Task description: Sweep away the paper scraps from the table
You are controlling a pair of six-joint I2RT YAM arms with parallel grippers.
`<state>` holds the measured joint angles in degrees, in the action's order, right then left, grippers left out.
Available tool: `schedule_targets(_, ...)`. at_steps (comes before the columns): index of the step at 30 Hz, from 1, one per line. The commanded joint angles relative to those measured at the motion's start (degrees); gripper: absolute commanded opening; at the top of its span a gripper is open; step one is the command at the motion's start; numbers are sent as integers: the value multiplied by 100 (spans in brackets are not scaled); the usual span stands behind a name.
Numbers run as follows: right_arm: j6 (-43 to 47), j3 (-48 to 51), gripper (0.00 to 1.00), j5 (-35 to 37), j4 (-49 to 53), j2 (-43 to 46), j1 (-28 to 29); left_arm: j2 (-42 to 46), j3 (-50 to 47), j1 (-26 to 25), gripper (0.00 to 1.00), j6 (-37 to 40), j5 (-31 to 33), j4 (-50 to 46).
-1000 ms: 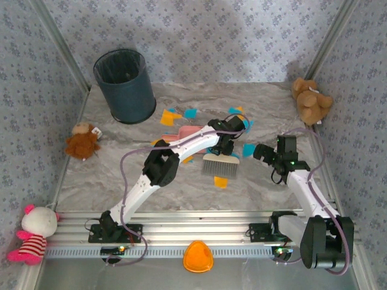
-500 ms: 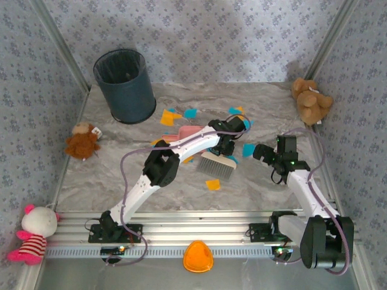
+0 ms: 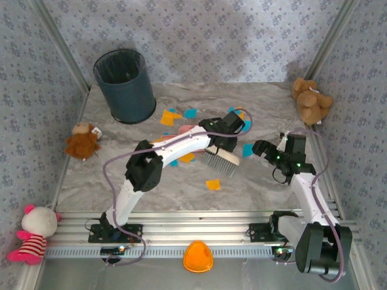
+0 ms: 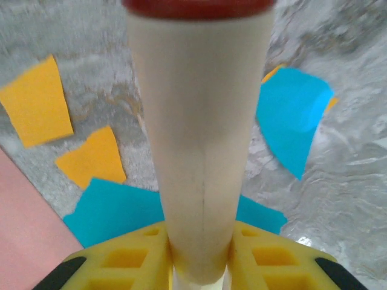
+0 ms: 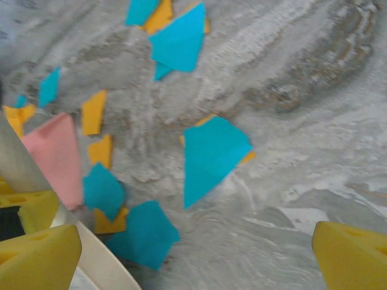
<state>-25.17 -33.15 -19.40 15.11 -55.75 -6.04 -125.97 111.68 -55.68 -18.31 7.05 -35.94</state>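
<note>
On the left side of the desk there is lots of bare room to move. A brown soft toy sits by the left edge, a pink and white toy sits down by the near left corner, and a dark bin stands at the back. Near the middle, the pink dustpan is mostly hidden under the left arm, so only a bit of it peeks out. The left gripper is closed tight on the pale handle of the brush. In the left wrist view that thick handle covers the middle, and the yellow fingers squeeze it from both sides. The paper scraps lie in the middle of the desk. Most are behind and beside the brush, and one orange bit lies alone just in front of the bristles. A blue bit lies between the brush and the right gripper. The right gripper is wide open and holds nothing. Its wrist view is a little blurry, with a big blue scrap lying ahead of its fingers. A teddy bear sits at the far right edge.
</note>
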Motion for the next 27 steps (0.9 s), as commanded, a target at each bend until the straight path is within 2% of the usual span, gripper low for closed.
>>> schedule_targets(1, -283, -130, 100, -858, -396, 176, -131, 626, -754, -5, 26, 778, -219, 1283)
schedule_targets(5, -408, -197, 100, -1342, -759, 208, -151, 1071, -1725, 1, 24, 1331, -671, 2311)
schedule_targets(12, -477, -204, 96, -1555, -1095, 191, -142, 1391, -2709, 22, 24, 1668, -1140, 3572)
schedule_targets(18, -445, -204, 92, -1492, -1235, 41, -121, 1382, -2913, 31, 23, 1714, -1258, 3915)
schedule_targets(25, -522, -287, 79, -1869, -1803, -547, -16, 1400, -2948, 31, 23, 1769, -1383, 3954)
schedule_targets(27, -545, -344, 79, -2014, -1965, -687, 71, 1401, -2958, 26, 23, 1774, -1399, 3954)
